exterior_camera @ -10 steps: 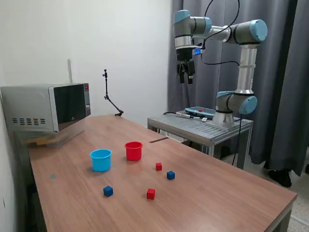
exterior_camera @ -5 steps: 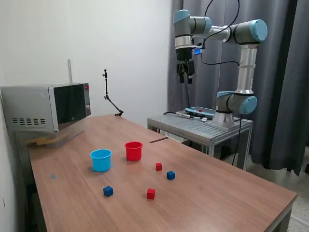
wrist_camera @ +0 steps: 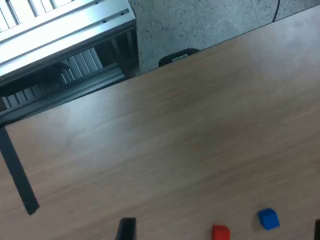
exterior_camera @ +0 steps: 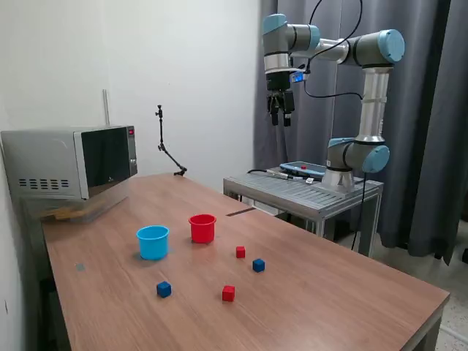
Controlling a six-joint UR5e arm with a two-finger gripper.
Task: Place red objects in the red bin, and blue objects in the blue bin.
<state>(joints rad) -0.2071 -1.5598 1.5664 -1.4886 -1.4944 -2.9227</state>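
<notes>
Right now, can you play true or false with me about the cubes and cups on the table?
1. The red cup has a cube inside it. False: no cube is seen in it; all four cubes lie on the table.
2. The blue cup stands beside the red cup. True.
3. The gripper is holding a blue cube. False: it hangs high above the table, holding nothing.
4. Two red cubes and two blue cubes are out. True.
5. A microwave sits on the table. True.
</notes>
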